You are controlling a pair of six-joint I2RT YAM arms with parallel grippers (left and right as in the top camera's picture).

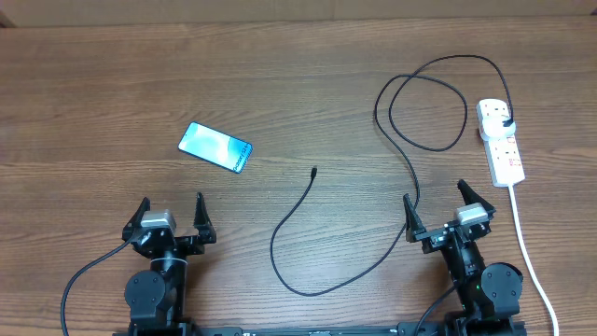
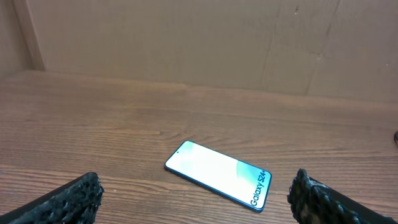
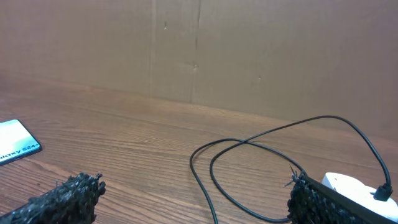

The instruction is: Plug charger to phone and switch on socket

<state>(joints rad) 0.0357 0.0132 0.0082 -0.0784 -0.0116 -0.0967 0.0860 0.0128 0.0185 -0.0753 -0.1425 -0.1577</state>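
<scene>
The phone (image 1: 215, 147) lies flat and askew on the wooden table, left of centre, its light blue screen up; the left wrist view shows the phone (image 2: 218, 173) just ahead of the fingers. The charger (image 1: 308, 252) is a thin black cable looping across the table, its connector tip (image 1: 313, 171) free at mid-table and its black plug (image 1: 506, 123) seated in the socket (image 1: 501, 141), a white power strip at the right. My left gripper (image 1: 170, 215) stands open, near the front edge below the phone, holding nothing. My right gripper (image 1: 436, 208) stands open beside the cable, left of the socket.
The socket's white cord (image 1: 527, 252) runs down past the right arm to the front edge. A brown board wall (image 2: 199, 37) rises behind the table. The charger's loop (image 3: 261, 180) lies ahead of the right gripper, the socket's end (image 3: 348, 184) peeking behind its right finger.
</scene>
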